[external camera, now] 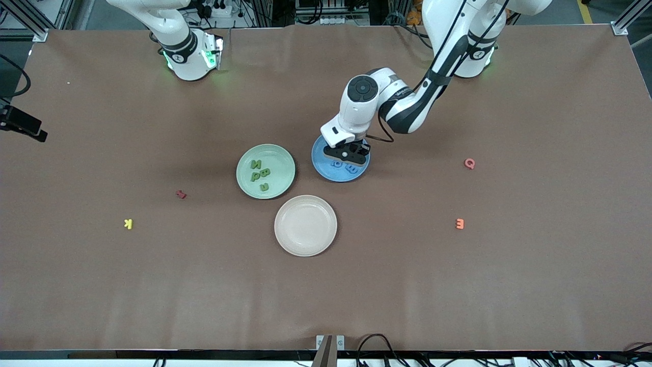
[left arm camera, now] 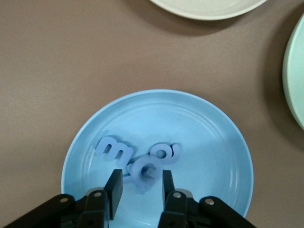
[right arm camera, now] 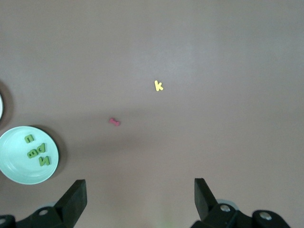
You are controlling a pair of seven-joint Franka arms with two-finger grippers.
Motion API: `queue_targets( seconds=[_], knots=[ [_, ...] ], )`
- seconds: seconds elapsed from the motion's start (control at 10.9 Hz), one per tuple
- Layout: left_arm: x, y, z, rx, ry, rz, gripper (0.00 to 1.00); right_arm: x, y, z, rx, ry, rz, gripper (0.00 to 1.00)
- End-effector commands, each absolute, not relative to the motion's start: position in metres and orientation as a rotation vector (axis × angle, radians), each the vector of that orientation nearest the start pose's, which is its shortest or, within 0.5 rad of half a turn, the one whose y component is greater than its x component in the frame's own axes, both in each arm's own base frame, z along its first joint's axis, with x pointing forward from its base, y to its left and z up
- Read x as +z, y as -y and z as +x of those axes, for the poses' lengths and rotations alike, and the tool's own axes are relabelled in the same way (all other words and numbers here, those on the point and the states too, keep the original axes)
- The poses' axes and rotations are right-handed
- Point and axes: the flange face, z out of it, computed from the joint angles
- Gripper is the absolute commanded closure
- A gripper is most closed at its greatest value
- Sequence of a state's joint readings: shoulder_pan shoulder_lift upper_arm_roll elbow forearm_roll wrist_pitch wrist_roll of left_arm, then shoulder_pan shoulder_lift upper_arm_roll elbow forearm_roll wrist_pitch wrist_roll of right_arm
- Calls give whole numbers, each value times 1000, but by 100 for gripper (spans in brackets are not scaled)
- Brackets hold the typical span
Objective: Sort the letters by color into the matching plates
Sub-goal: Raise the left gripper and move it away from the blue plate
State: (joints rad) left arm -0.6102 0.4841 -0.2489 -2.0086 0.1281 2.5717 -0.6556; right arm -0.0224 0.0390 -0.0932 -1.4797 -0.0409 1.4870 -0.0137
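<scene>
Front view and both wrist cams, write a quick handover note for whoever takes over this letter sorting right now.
Left claw: low over the blue plate, jaws parted around a blue letter lying on the other blue letters; it looks just released.
Right claw: open, empty, waiting up by its base.
Done: four green letters in the green plate; blue letters in the blue plate.
Left: beige plate holds nothing. On the table: yellow K and dark red letter toward the right arm's end; pink letter and orange letter toward the left arm's end.
</scene>
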Motion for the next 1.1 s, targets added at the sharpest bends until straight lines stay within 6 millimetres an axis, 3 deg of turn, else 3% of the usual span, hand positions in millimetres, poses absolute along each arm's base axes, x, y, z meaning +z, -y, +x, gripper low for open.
queue_targets(
  seconds=[0.0,0.09,0.18,0.55,1.01],
  knots=[
    [229,467,409,-60,-402,-3206,45,638,62,547,102,-151,-3158,0],
    [230,466,411,-63,-398,-3207,15,638,63,548,90,-153,-3159,0],
    [234,466,412,-65,-399,-3204,0,638,63,551,65,-153,-3159,0],
    [271,450,438,-92,-330,-3203,0,632,63,561,-7,-163,-3165,0],
    [340,396,482,-205,-304,-3196,0,627,59,566,0,-156,-3166,0]
  ],
)
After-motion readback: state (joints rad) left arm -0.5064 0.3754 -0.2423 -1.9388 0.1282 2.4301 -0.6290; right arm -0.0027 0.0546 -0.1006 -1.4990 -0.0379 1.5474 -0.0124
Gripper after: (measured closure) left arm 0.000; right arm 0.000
